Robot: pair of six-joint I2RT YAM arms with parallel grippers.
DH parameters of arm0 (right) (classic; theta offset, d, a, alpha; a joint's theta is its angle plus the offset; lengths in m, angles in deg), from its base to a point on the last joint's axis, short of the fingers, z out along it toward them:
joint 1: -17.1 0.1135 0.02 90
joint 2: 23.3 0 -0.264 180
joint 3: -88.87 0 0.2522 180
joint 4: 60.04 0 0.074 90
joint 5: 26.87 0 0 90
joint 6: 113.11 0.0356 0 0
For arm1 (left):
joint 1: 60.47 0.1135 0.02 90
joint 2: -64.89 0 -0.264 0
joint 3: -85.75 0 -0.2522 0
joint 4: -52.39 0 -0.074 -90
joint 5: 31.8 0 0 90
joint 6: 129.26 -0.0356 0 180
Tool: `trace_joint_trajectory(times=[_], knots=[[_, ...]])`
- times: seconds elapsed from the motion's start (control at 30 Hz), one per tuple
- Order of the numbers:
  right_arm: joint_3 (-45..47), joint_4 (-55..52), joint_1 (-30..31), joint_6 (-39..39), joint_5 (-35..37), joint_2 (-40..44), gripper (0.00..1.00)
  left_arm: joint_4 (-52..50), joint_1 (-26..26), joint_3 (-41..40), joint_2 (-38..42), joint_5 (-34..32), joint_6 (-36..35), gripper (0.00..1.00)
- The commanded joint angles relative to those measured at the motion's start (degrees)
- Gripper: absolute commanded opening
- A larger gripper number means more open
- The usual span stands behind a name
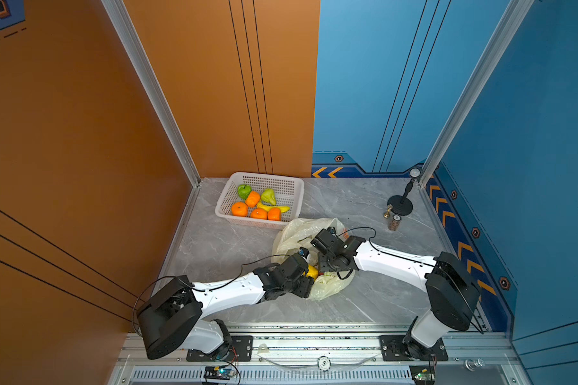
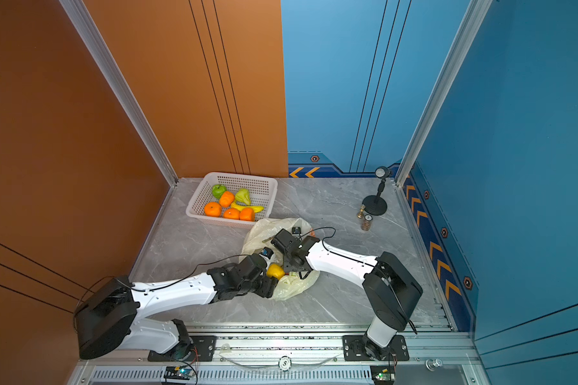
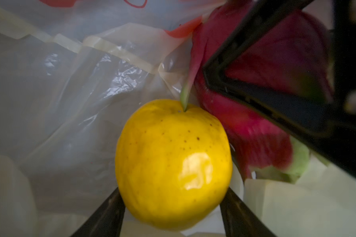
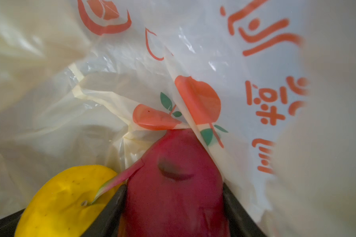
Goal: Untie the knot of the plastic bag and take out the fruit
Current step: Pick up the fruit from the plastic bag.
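Note:
The pale-yellow plastic bag (image 1: 296,231) (image 2: 264,230) lies open on the table with both arms reaching into its mouth. My left gripper (image 3: 173,192) (image 1: 309,274) is open around a yellow citrus fruit (image 3: 173,164) (image 1: 312,271) (image 2: 275,270), one finger against each side. The right gripper (image 4: 174,190) (image 1: 324,266) is shut on a pink dragon fruit (image 4: 173,184) (image 3: 255,133), right beside the citrus. A dragon fruit scale rests on the citrus. No knot shows in any view. In both top views the arms hide most of the dragon fruit.
A white perforated basket (image 1: 292,186) (image 2: 267,186) at the back left holds several oranges, a green apple, a green pear and a banana. A black round-based stand (image 1: 400,202), a small brass bell (image 1: 387,211) and a jar (image 1: 395,222) stand at the back right. Walls close in three sides.

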Motion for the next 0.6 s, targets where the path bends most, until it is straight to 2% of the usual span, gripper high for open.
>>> trace_joint_trajectory(times=[0.0,0.27,0.57], knots=[[1.42,6.08,-0.53,0.14,-4.17,4.05,0.47,-0.68,-0.29,0.58,1.28,-2.39,-0.71,0.73],[2.97,17.31,-3.36,1.08,-11.82,9.75,0.46,-0.96,0.87,0.27,1.24,-1.88,-0.71,0.73],[7.55,32.40,-9.90,10.99,-24.85,13.72,0.48,1.20,1.26,-1.44,-1.07,-1.08,-0.31,0.72]])
